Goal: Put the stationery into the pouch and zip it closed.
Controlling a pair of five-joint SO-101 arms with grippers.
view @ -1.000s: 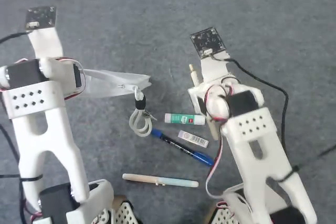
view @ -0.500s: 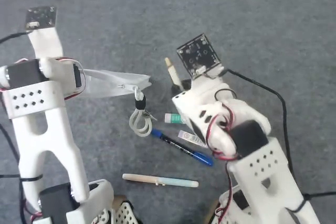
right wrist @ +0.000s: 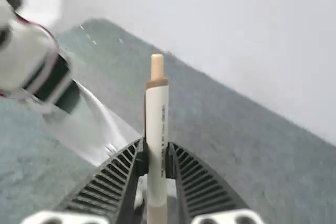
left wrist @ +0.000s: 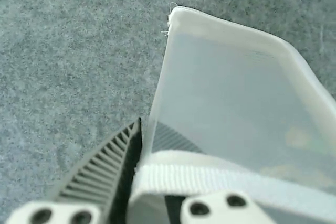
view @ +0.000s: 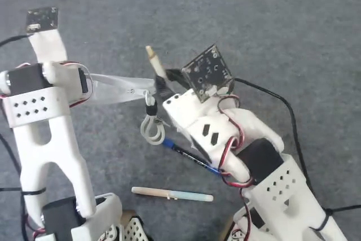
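Note:
A translucent white pouch hangs off the mat, with my left gripper shut on its edge. In the left wrist view the pouch spreads away from the left gripper, whose ribbed finger presses its webbing rim. My right gripper is shut on a cream pen, right beside the pouch's near end. The cream pen stands upright in the right gripper, with the pouch just beyond. A blue pen and a cream and pale-blue pen lie on the mat.
A white cord loop dangles from the pouch's zip end down to the grey mat. The right arm's body lies over the mat's middle and part of the blue pen. The left arm shows in the right wrist view.
My right arm has swung left with the cream pen, from the middle of the mat to the pouch's end. It now covers the glue stick and eraser. The left arm kept still.

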